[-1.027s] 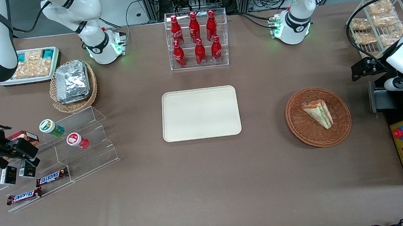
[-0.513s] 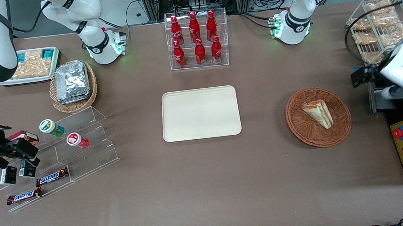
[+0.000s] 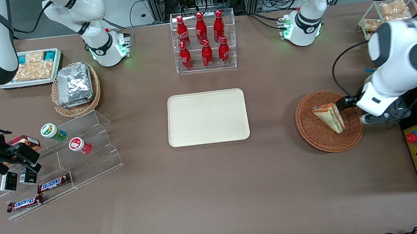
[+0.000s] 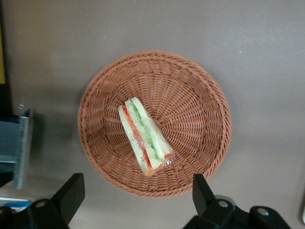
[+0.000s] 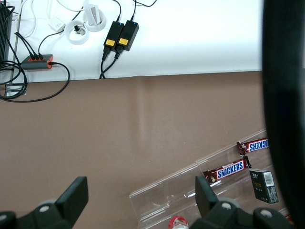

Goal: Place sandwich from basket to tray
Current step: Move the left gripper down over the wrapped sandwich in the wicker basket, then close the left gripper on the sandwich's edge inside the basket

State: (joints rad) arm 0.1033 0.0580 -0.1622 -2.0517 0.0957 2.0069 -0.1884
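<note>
- Fingers (image 4: pixel 71 193) of the left gripper (image 4: pixel 138 200) spread wide apart, nothing between them; gripper hangs above the wicker basket (image 4: pixel 200 95), not touching it.
- Front view: gripper (image 3: pixel 343 104) at center-right of frame, over the basket's rim (image 3: pixel 305 132) on the working arm's side, just beside the sandwich (image 3: pixel 329 117).
- Sandwich (image 4: pixel 144 136) lies inside the basket, near its middle, on its side w/ green, orange & red filling layers showing through clear wrap.
- Cream tray (image 3: pixel 207 117) sits at frame center, flat on the brown table (image 3: pixel 213 190), well apart from the basket, toward the parked arm's end from it.
- Clear rack of red bottles (image 3: pixel 203 40) at upper center, farther from the front camera than the tray.
- Tan basket w/ foil packets (image 3: pixel 75 86) at upper left of front view.
</note>
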